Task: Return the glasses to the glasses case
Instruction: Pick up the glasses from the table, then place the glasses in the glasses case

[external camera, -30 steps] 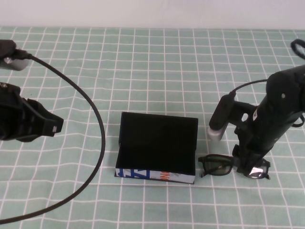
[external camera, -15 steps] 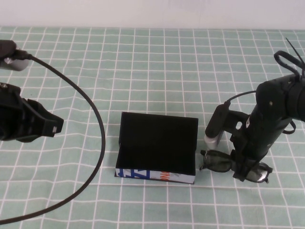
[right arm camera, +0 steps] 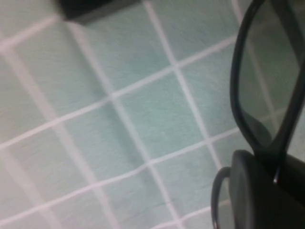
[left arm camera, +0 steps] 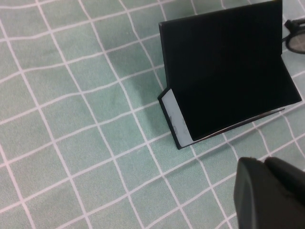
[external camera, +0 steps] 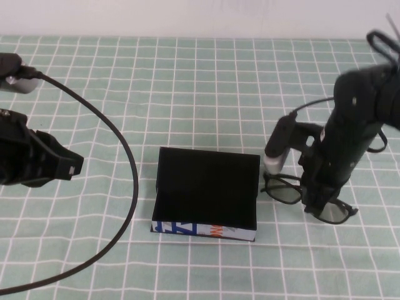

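The glasses case (external camera: 206,187) stands open at the table's middle, its lid upright and its white printed side (external camera: 203,230) facing me; it also shows in the left wrist view (left arm camera: 228,71). The black glasses (external camera: 284,191) are just right of the case, tilted, with one lens raised. My right gripper (external camera: 311,202) is shut on the glasses at the frame's middle; in the right wrist view a lens (right arm camera: 269,71) hangs in front of a finger (right arm camera: 259,195). My left gripper (external camera: 70,165) is shut and empty at the far left, well away from the case.
A black cable (external camera: 128,187) loops from the left arm across the green checked cloth (external camera: 206,94), left of the case. The right arm's wrist camera (external camera: 278,150) sits just above the glasses. The table's back edge meets a white wall.
My right gripper has closed on the glasses and lifted them off the cloth, tilting them and shifting slightly toward the case. The left arm has not moved.
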